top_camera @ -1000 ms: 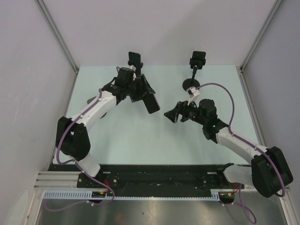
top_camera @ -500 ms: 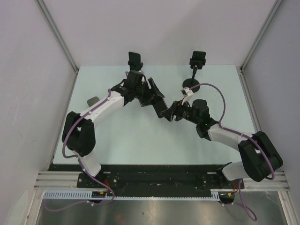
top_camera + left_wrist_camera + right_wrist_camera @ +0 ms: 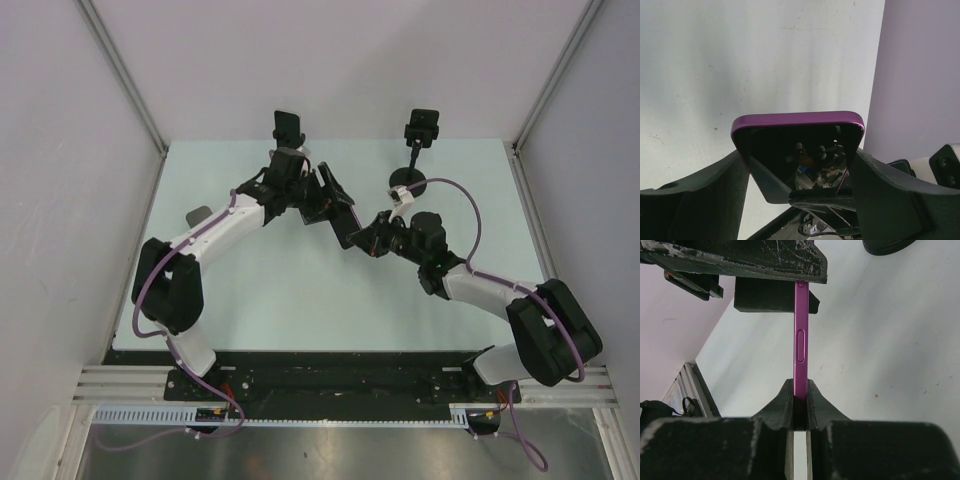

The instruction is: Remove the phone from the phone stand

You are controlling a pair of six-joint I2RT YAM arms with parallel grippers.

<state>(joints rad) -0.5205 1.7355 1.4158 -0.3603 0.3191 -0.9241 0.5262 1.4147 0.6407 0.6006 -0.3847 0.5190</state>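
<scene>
Small grey rounded item (image 3: 197, 215) sits by the left edge of the pale green table (image 3: 290, 300); can't tell what it is. L arm, white w/ black joints, reaches from the near edge toward the table's middle. Behind it, at the far edge, stands a black phone stand w/ rectangular clamp head (image 3: 288, 126).

Left gripper (image 3: 326, 197): jaws wide apart and clamped across the width of the purple-edged phone w/ dark glass face (image 3: 797, 145), one black finger (image 3: 700, 200) on each long side. The wrist view shows the phone's rounded top edge sticking out past the fingers, screen reflecting the gripper.

Phone is in the air over the table's middle, tilted, well apart from both stands, held by both grippers at once.

Right gripper (image 3: 358, 240) meets it from the R: jaws nearly together, pinching the phone's thin purple side (image 3: 800, 347) betw. two black fingers (image 3: 782, 405). Side button visible just above the pinch.

Second black stand w/ round base (image 3: 410, 183) and clamp head on a thin post is at the far edge, R of centre, just behind the R wrist.
</scene>
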